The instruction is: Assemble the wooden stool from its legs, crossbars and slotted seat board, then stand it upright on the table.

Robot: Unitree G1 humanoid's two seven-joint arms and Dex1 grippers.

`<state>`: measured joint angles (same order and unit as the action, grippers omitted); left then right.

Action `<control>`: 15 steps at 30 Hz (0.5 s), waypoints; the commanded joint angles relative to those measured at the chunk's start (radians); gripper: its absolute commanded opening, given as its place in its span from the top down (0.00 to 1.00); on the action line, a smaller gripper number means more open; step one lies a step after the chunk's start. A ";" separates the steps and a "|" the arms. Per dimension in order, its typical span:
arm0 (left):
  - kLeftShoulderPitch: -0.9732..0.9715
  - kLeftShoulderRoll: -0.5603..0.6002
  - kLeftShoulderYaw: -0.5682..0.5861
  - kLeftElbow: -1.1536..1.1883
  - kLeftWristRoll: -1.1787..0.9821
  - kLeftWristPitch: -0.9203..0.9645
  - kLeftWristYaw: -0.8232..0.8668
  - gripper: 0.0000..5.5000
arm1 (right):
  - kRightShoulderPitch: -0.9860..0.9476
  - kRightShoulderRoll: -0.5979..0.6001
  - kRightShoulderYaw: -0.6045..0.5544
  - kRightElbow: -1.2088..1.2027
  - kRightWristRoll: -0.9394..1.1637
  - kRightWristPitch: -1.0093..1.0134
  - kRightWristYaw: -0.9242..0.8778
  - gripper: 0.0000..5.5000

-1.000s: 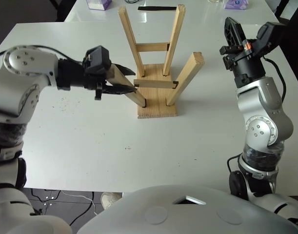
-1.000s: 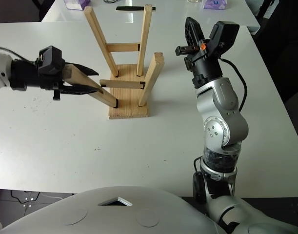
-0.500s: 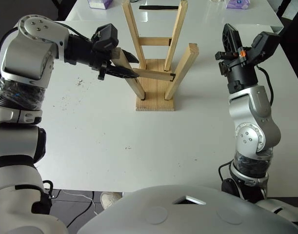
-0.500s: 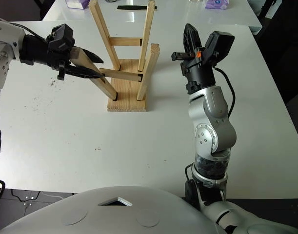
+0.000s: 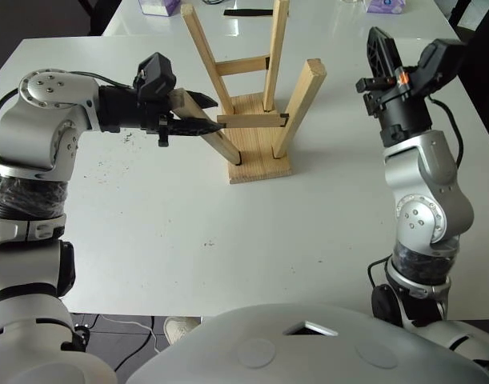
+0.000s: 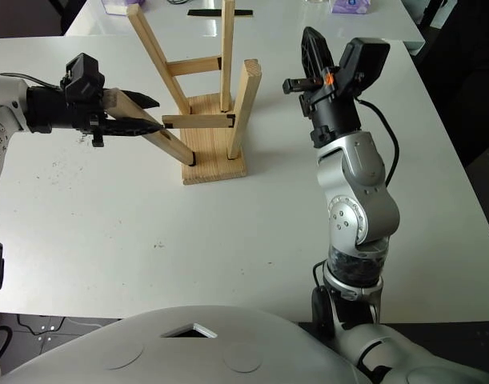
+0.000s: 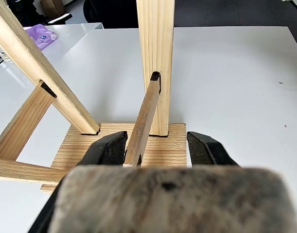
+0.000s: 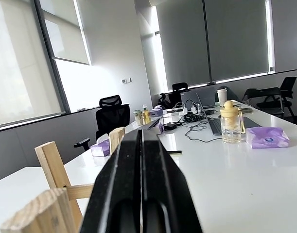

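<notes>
Status: the stool stands inverted, its seat board [image 5: 258, 166] flat on the surface [image 5: 188, 232] with all four legs pointing up.

Left hand [image 5: 212, 114]: clamped on the free upper end of the near-left leg [image 5: 220, 144]. In the left wrist view the fingers [image 7: 108, 148] sit either side of that leg, and the front crossbar [image 5: 252, 122] sits in the slot of the near-right leg [image 5: 296, 112], its other end still free of the held leg.

Right hand [image 5: 378, 40]: raised well clear of the stool, fingers pressed together, holding nothing.

The held leg leans outward more steeply than its neighbours. The two rear legs [image 5: 206, 52] are tied by the rear crossbar [image 5: 244, 64].

Assessment: assembly appears close to complete. Seating the joints and turning the stool over remain.

Hazards:
- Any sideways pull by the left hand could lever the held leg from the seat board.
- The joints look press-fitted only. Lifting or flipping by one leg, without support from the right hand, could let the seat board drop away or the frame rack apart.
- An uneven leg angle may leave the stool rocking once it is upright.
</notes>
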<state>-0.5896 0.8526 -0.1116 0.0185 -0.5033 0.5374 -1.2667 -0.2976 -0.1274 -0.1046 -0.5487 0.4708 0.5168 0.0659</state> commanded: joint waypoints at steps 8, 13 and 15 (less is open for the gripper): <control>0.059 -0.057 -0.046 0.159 0.005 0.049 -0.064 0.62 | -0.077 -0.049 0.015 0.038 0.061 0.037 0.096 1.00; 0.020 -0.039 -0.123 0.120 0.112 -0.034 -0.057 0.63 | -0.052 -0.053 0.026 0.022 0.047 0.041 0.102 1.00; 0.009 -0.034 -0.153 0.087 0.136 -0.048 -0.059 0.63 | -0.033 -0.058 0.037 0.025 0.027 0.040 0.098 1.00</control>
<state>-0.6494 0.8152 -0.1555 0.1110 -0.4922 0.4797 -1.3316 -0.3538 -0.1694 -0.0803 -0.5153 0.5185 0.5474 0.1669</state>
